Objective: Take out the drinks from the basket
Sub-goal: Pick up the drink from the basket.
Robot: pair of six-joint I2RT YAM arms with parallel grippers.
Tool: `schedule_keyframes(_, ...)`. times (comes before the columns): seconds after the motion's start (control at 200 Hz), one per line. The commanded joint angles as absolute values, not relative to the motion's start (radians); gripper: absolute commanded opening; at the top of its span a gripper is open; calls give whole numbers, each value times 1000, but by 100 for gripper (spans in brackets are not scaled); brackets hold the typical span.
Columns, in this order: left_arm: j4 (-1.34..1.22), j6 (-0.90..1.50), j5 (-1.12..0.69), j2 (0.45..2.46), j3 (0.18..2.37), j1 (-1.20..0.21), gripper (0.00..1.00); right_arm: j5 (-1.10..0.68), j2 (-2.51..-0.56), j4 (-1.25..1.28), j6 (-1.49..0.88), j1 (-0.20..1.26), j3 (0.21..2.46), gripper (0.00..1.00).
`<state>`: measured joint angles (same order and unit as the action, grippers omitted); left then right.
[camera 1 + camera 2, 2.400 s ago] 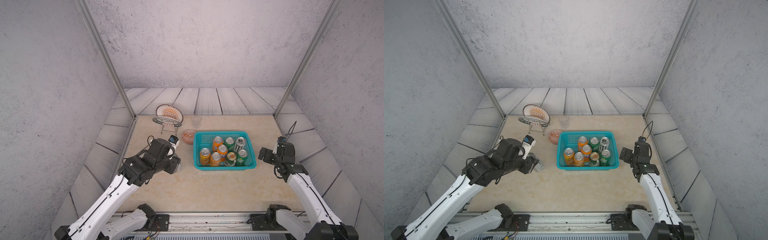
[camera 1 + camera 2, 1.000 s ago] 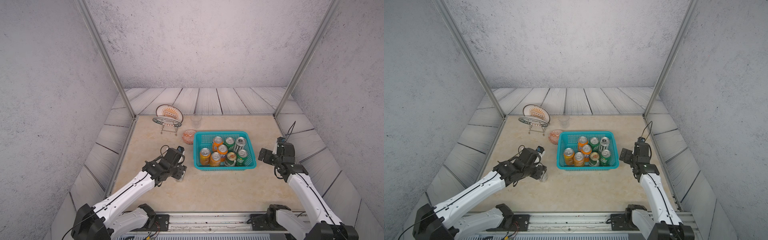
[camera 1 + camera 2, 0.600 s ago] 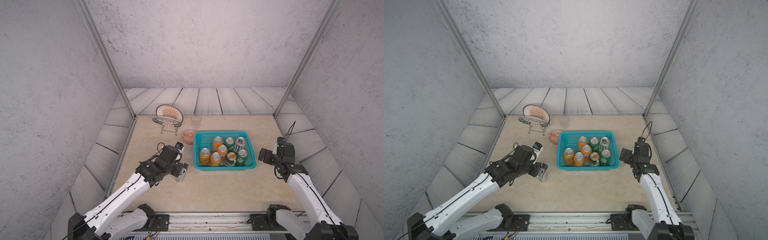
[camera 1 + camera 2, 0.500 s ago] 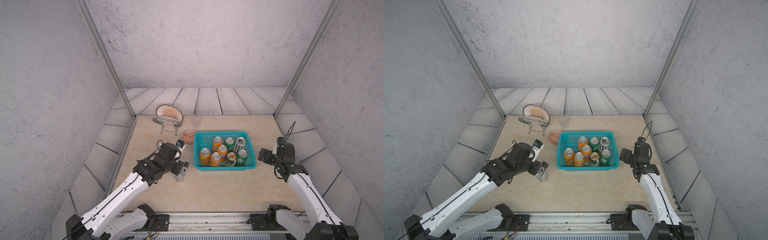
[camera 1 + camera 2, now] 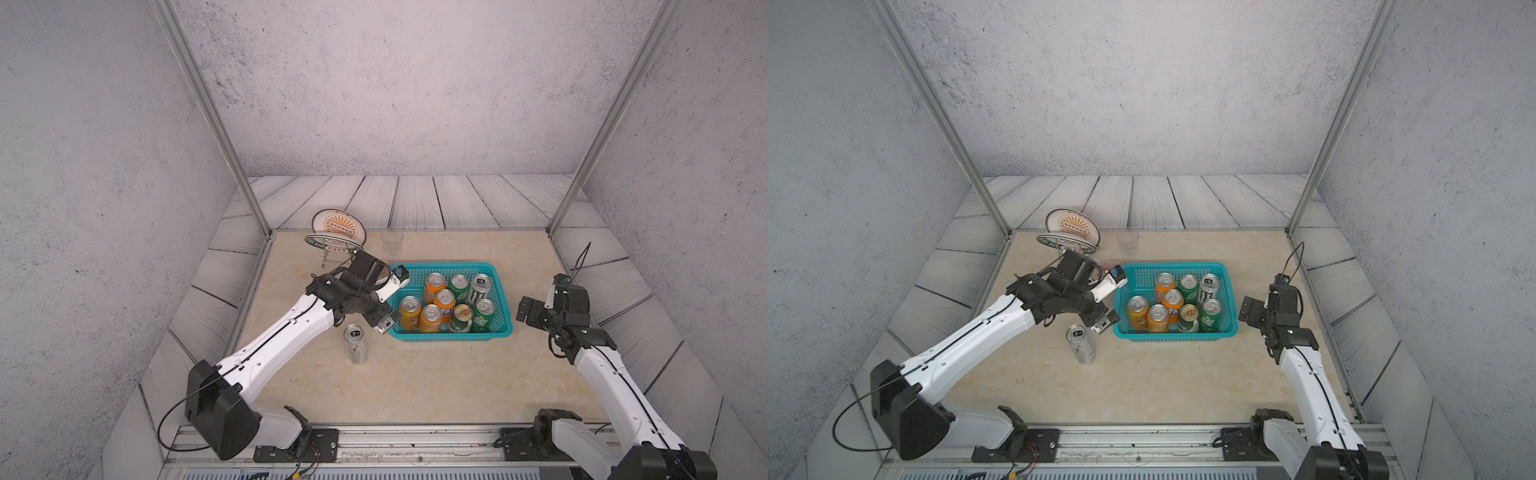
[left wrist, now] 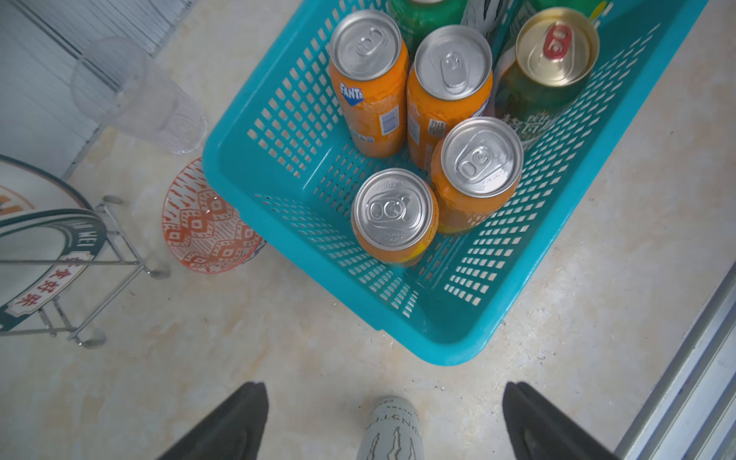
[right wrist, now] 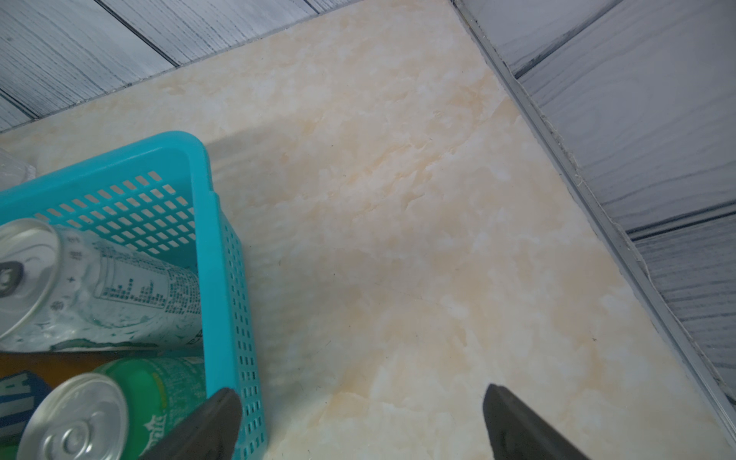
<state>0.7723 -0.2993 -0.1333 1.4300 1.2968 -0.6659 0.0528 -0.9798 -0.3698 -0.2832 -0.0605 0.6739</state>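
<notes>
The turquoise basket (image 5: 451, 334) (image 5: 1177, 334) sits mid-table and holds several upright drinks: orange cans (image 5: 409, 311), green cans (image 5: 459, 286) and a silver-white can (image 5: 480, 289). Another silver-white can (image 5: 355, 343) (image 5: 1080, 343) stands on the table off the basket's front left corner. My left gripper (image 5: 384, 322) (image 6: 384, 388) hovers open just above and behind that can (image 6: 392, 434), without touching it. My right gripper (image 5: 530, 311) (image 7: 360, 390) is open and empty beside the basket's right wall (image 7: 223, 259).
A clear plastic cup (image 5: 392, 242) and plates on a wire rack (image 5: 336, 232) stand behind the basket to the left. An orange-patterned bowl (image 6: 207, 223) touches the basket's left rear corner. Metal frame posts and sloped wall panels border the table.
My left gripper lowered the silver-white can to the table, opened and let go of it, then rose and shifted toward the basket. The right arm has not moved.
</notes>
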Motion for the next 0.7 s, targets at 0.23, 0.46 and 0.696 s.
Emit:
schedule_keyframes(0.23, 726, -432, -233, 1670, 1438, -669, 99, 38, -994, -368, -276, -63, 696, 99)
schedule_keyframes(0.46, 768, -471, -231, 1808, 1515, -669, 99, 41, -998, -368, -268, -63, 696, 99)
schedule_keyframes(0.696, 765, -484, -252, 1896, 1544, -669, 100, 40, -1001, -366, -267, -63, 694, 99)
